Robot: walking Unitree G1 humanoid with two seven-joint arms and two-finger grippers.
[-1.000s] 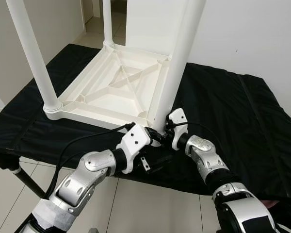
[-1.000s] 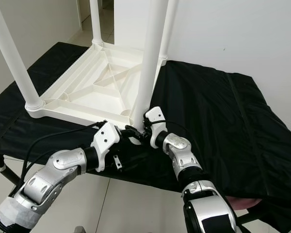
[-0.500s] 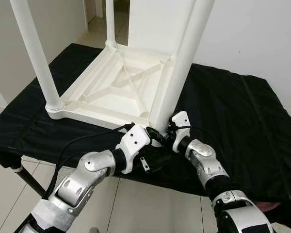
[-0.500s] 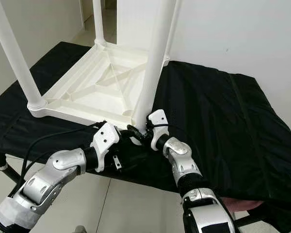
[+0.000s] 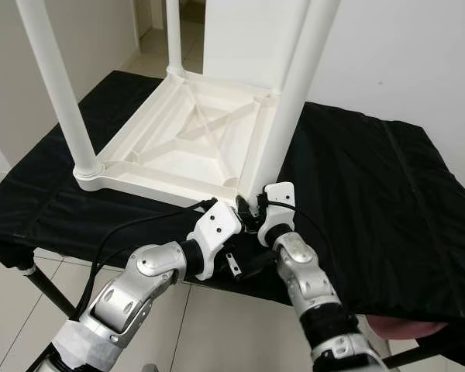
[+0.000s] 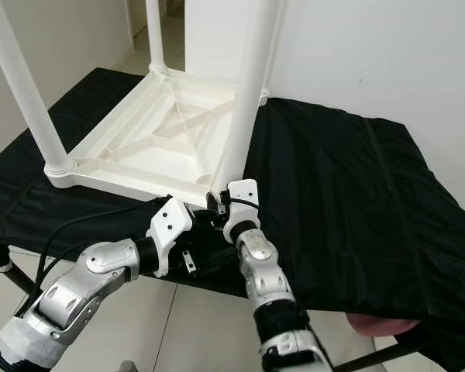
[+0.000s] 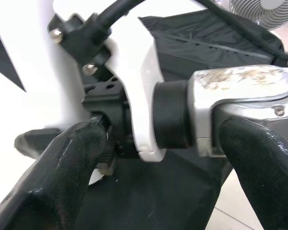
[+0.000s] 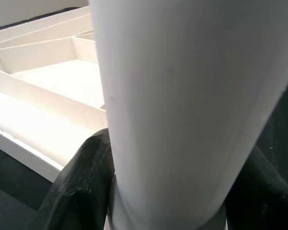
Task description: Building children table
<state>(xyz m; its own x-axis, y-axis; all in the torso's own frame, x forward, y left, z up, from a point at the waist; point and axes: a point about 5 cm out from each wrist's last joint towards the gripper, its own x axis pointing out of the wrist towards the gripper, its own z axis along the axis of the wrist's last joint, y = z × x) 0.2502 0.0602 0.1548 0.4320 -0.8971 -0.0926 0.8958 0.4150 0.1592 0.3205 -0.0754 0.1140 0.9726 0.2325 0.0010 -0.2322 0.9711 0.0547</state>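
Right wrist view: right gripper (image 8: 163,201) clamps near table leg (image 8: 182,96) at its base.
Left gripper (image 5: 244,219) alongside (fingers' state unclear); keep leg vertical, turn it to screw into tabletop (image 5: 178,147) socket.

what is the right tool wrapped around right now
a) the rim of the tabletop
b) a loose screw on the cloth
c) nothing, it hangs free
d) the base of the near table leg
d: the right tool has its black fingers on either side of the white near leg, low at the corner of the upturned tabletop.
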